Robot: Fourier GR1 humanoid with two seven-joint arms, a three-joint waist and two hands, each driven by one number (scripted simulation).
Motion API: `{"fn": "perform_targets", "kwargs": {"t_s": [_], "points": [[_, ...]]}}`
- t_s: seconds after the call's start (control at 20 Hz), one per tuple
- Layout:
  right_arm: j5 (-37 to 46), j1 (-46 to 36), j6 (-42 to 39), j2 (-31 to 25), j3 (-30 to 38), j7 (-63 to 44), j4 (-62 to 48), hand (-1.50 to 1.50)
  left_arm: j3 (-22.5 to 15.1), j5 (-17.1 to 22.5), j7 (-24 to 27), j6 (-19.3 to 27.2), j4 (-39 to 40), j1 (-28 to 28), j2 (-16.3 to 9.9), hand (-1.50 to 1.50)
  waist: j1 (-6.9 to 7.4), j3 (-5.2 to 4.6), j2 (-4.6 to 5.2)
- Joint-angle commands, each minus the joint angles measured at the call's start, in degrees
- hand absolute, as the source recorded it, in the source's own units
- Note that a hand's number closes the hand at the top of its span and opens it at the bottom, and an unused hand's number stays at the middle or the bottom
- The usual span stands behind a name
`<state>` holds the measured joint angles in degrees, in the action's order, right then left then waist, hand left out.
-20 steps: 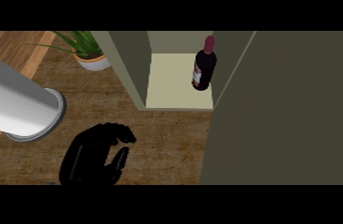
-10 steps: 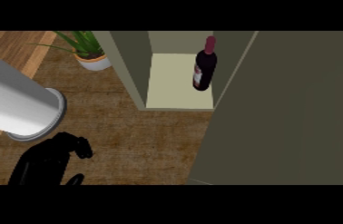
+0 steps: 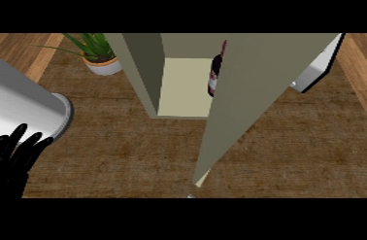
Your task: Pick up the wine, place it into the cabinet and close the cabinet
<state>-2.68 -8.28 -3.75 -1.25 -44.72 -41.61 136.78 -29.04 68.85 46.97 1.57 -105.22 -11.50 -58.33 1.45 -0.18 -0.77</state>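
Note:
The dark wine bottle [image 3: 213,77] stands upright inside the olive cabinet [image 3: 143,64], at the right side of its pale floor. The cabinet door [image 3: 265,88] is swung partway across the opening and hides most of the bottle. My left hand [image 3: 17,155] shows at the lower left edge, open with fingers up, apart from the cabinet. A grey object [image 3: 316,65] shows beyond the door's right edge. The door hides my right hand.
A large grey cylinder [image 3: 28,105] lies at the left, just above my left hand. A potted green plant [image 3: 97,53] stands at the back left beside the cabinet. Brown wooden counter [image 3: 129,151] stretches in front of the cabinet.
The door has swung across the opening and now covers most of the bottle. My left hand has drawn back to the lower left edge with its fingers raised.

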Motion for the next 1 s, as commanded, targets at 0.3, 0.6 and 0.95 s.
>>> {"fn": "perform_targets", "kwargs": {"t_s": [0.3,0.6,0.95], "points": [[5.50,-17.34,19.45,0.95,-10.89,2.90,-9.06,1.50,7.66,2.31,3.24,-11.00,5.99,-7.76,-5.75,-1.50,1.64,-0.13,0.09],[6.20,-23.97,28.56,0.79,-5.92,5.55,-13.14,1.50,11.51,4.32,2.90,-16.59,8.49,-9.16,-9.10,-1.50,2.29,-0.12,0.46],[1.26,-36.59,32.11,0.95,5.32,4.96,-23.76,1.50,15.70,5.90,3.08,-23.21,11.16,-11.28,-10.82,-1.50,2.78,-0.03,1.00]]}}
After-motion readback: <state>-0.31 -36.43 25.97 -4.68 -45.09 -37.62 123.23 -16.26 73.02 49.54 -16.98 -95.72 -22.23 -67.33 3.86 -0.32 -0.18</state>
